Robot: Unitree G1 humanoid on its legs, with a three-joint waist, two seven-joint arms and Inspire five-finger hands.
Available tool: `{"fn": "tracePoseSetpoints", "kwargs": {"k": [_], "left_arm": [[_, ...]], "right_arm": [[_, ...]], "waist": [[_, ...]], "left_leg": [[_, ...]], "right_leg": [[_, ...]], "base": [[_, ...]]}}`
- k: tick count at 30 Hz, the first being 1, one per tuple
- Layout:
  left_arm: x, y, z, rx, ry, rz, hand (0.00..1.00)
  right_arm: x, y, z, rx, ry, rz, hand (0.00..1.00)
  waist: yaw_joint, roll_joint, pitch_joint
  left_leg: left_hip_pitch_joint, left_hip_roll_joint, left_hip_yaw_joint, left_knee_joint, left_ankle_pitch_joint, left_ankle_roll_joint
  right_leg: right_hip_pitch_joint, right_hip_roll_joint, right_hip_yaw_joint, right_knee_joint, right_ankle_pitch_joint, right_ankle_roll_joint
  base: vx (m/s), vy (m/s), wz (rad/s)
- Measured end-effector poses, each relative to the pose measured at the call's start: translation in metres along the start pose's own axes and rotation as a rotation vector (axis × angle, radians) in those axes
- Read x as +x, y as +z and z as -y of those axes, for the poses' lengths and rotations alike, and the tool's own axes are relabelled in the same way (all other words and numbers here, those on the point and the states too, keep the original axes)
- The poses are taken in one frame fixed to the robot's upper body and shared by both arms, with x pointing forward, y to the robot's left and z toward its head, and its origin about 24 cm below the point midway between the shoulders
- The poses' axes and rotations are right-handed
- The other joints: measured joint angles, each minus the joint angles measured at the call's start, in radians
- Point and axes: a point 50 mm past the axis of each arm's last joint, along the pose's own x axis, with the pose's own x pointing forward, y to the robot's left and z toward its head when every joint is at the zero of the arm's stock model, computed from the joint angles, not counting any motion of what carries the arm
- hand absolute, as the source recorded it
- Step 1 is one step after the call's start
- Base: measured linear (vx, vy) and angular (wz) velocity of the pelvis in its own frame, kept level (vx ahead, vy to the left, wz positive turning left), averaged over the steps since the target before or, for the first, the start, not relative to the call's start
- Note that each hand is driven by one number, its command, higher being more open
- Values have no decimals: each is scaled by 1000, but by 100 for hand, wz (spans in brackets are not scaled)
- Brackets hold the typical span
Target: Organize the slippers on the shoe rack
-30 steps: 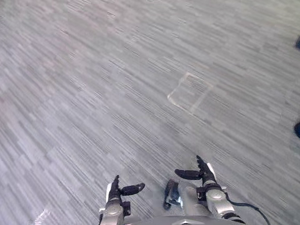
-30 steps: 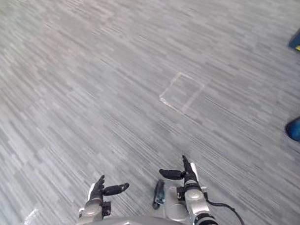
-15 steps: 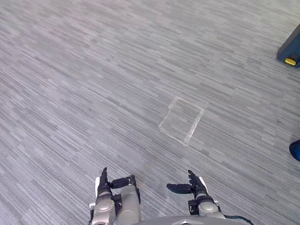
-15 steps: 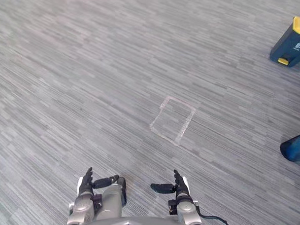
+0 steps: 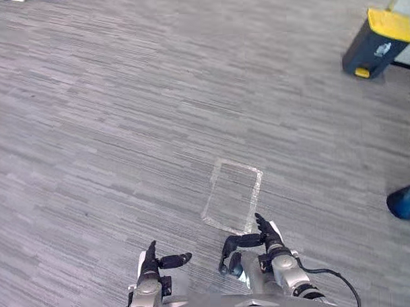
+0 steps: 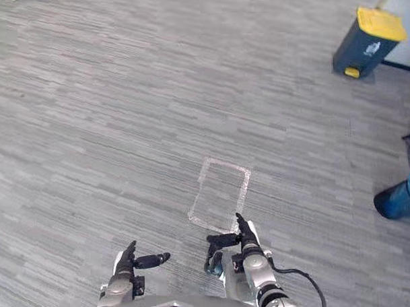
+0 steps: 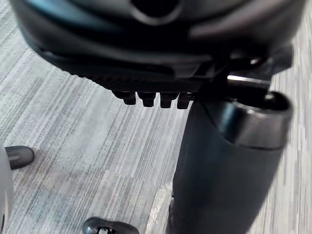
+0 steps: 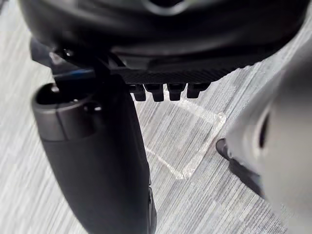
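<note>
As the view swings, the taped rectangle nears at 12 o'clock, a bin enters at 2, left hand and right hand loose-fingered and empty: still just travelling, I reckon.

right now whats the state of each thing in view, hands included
left hand: open, fingers straight, holding nothing
right hand: open, holding nothing
bin: standing upright on the carpet, yellow lid shut
tape rectangle: stuck flat on the carpet, just ahead of the right hand
blue object: on the floor at the right edge, cut off, cannot tell what it is
</note>
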Motion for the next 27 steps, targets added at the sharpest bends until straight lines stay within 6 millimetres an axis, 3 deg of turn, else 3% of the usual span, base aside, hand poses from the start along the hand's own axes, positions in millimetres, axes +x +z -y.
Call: {"fn": "tracePoseSetpoints", "kwargs": {"k": [1, 2, 3, 4, 5, 6, 7, 8, 10, 11, 13, 14, 15, 17, 20, 21, 23, 27], "left_arm": [[0, 3, 4, -2, -14, 10, 100], [0, 3, 6, -19, -14, 8, 100], [0, 3, 6, -31, -13, 5, 100], [-2, 1, 5, -41, -6, 10, 100], [-2, 3, 3, -45, -1, 22, 100], [-2, 6, 0, -44, 7, 35, 100], [-1, 9, -6, -45, 20, 48, 100], [0, 9, -8, -52, 29, 52, 100], [-1, 9, -11, -79, 50, 52, 100], [-1, 11, -11, -95, 56, 60, 100], [-1, 11, -10, -90, 53, 62, 100], [-2, 5, -5, -91, 45, 35, 100], [-1, 3, -11, -80, 55, 28, 100], [0, 1, -15, -68, 62, 18, 100], [-1, -6, -15, -70, 66, -10, 100], [-1, -7, -15, -63, 66, -15, 100], [-1, -7, -17, -29, 61, -10, 100], [-1, -8, -19, -28, 62, -15, 100]], "right_arm": [[-3, -4, 1, 4, -6, -4, 100], [-4, -1, 3, 4, -9, 14, 100], [-5, -2, 3, 5, -11, 16, 100], [-8, -5, 2, 9, -13, 18, 100], [-8, -5, -2, 21, -6, 13, 100], [-10, -6, -8, 33, 5, 6, 100], [-10, -8, -11, 39, 11, -2, 100], [-11, -9, -14, 43, 18, -6, 100], [-10, -9, -17, 46, 25, -13, 100], [-10, -10, -15, 50, 17, -21, 100], [-10, -16, -10, 54, -5, -43, 100], [-11, -26, -4, 41, -19, -79, 100], [-12, -30, -5, 50, -22, -105, 100], [-13, -33, -5, 66, -31, -115, 100], [-10, -29, -6, 57, -24, -111, 100], [-9, -28, -8, 51, -13, -117, 100], [-6, -23, -14, 22, 19, -107, 100], [-4, -20, -14, -12, 25, -105, 100]], "waist": [[2, 10, 6], [-1, 29, 11], [1, 40, 8], [8, 58, -4], [9, 62, -9], [13, 46, -10], [24, 27, -14], [30, 17, -16], [56, 10, -14], [68, 9, -12], [70, 14, -16], [69, 37, -30], [63, 11, -40], [62, -17, -54], [64, -6, -45], [61, 7, -38], [58, 10, -36], [62, 23, -26]], "left_leg": [[-48, 22, -27, 202, 17, -25], [-123, 57, -61, 418, 94, -77], [-163, 75, -78, 516, 158, -101], [-270, 118, -91, 742, 117, -123], [-342, 138, -86, 839, 57, -103], [-404, 139, -68, 854, 0, -71], [-458, 128, -48, 797, -51, -35], [-480, 114, -47, 732, -76, -19], [-519, 55, -110, 492, -114, -13], [-533, 9, -208, 336, -110, -17], [-528, -26, -303, 197, -70, -18], [-511, -26, -325, 169, 64, -24], [-488, -43, -277, 173, 40, -4], [-436, -69, -188, 158, 0, 29], [-320, -76, -76, 101, -23, 62], [-277, -74, -45, 74, -28, 73], [-223, -64, -9, 33, -32, 80], [-162, -23, 63, -24, -31, 78]], "right_leg": [[55, 12, -16, -2, -48, 8], [108, 42, -3, -28, -67, 9], [132, 57, 9, -47, -70, 10], [185, 104, 42, -96, -79, 0], [222, 120, 60, -119, -85, -4], [257, 127, 87, -145, -89, -3], [295, 129, 126, -176, -80, 13], [311, 129, 152, -193, -78, 17], [348, 125, 238, -218, -75, 30], [365, 116, 294, -224, -83, 46], [381, 109, 339, -221, -103, 80], [394, 108, 392, -195, -142, 118], [384, 69, 416, -152, -167, 146], [344, 4, 403, -45, -182, 183], [273, -76, 292, 165, -147, 237], [244, -108, 235, 241, -134, 210], [206, -131, 137, 306, -176, 168], [144, -131, -58, 212, -201, 149]], "base": [[352, -130, -41], [277, -84, -54], [276, -10, -66], [364, 29, -68], [454, 50, -76], [474, 42, -73], [394, 34, -78], [395, 72, -111], [367, 163, -123], [346, 235, -116], [345, 282, -108], [450, 375, -109], [460, 365, -111], [312, 240, -89], [266, 287, -105], [201, 239, -87], [180, 146, -63], [200, 14, -53]]}}
